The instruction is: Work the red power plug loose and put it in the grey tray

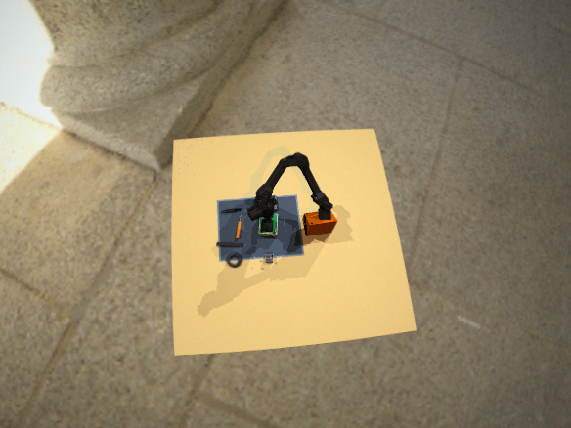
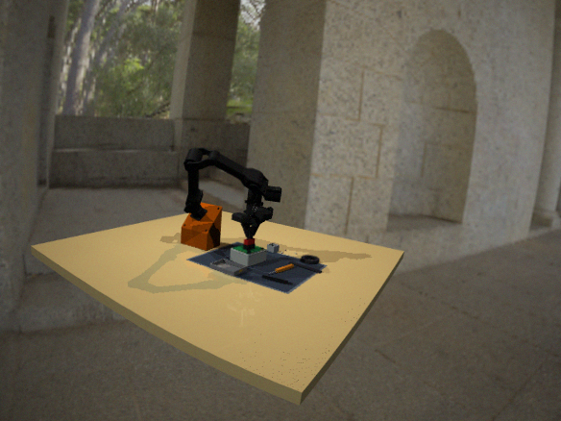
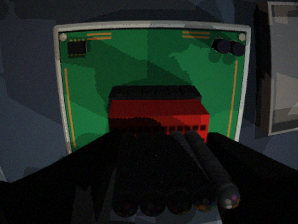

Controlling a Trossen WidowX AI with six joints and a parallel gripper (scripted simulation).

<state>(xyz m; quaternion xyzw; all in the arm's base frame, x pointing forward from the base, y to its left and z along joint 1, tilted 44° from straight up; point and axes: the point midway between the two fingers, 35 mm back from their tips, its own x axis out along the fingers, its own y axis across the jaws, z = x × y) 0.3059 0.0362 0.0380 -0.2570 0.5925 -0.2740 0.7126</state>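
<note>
Pincer (image 1: 267,223) (image 2: 249,238) (image 3: 164,143) pointing down over the circuit board (image 1: 275,220) (image 2: 240,250) (image 3: 125,55), its fingers clamped on the red power plug (image 2: 249,242) (image 3: 160,107). A broad yellow table (image 1: 342,293) (image 2: 240,327) lies under everything. The black arm (image 1: 279,177) (image 2: 231,165) arches over to the board from an orange stand (image 1: 313,230) (image 2: 211,235), which, in the top view, is right of the board. Under the board spreads a dark blue mat (image 1: 288,244) (image 2: 298,281) (image 3: 30,90). A pale box (image 1: 268,236) (image 2: 250,260) carries the green board on its top. The grey tray (image 1: 276,204) (image 2: 235,272) (image 3: 262,70) sits near the board, just above it in the top view and partly hidden there by the arm. In that same view, a dark bar (image 1: 230,244) (image 2: 309,267) lies below and left of the board, an orange-handled tool (image 1: 239,229) (image 2: 284,268) to its left, and a slim black tool (image 1: 232,211) (image 2: 277,279) to its upper left. A black ring (image 1: 228,260) (image 2: 309,262) is farther to its lower left, and a small grey block (image 1: 269,258) (image 2: 273,248) below it. The plug is at the black socket (image 2: 248,248) (image 3: 155,92) on the board, outside the tray; how deeply it is seated cannot be told.
</note>
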